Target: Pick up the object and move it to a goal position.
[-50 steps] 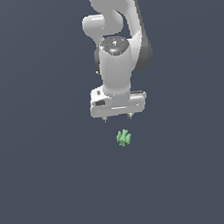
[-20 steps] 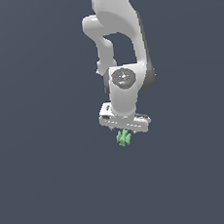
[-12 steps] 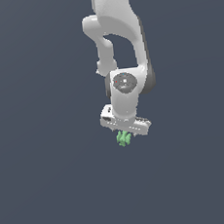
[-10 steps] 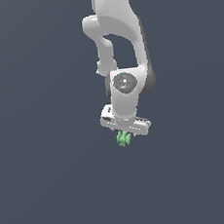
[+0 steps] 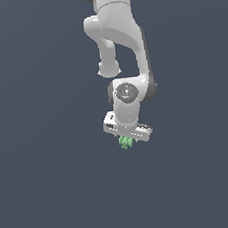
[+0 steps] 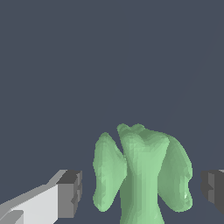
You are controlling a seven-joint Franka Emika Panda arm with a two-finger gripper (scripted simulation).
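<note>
The object [image 5: 126, 143] is a small light-green, lobed, knobbly piece on the dark floor, directly under the white hand. In the wrist view the object [image 6: 140, 175] fills the space between the two dark finger pads [image 6: 70, 194]. A narrow gap shows on each side of it, so neither pad touches it. My gripper [image 6: 142, 192] is open and straddles the piece. In the exterior view the gripper [image 5: 127, 138] is low enough that its fingertips are hidden behind the hand and the green lobes.
Only a plain dark grey floor [image 5: 54, 192] surrounds the arm. The white arm [image 5: 121, 40] rises straight up from the hand to the exterior view's upper edge.
The hand has come down from above the object until its fingers stand on either side of it. Over the last half second the hand sinks a little lower.
</note>
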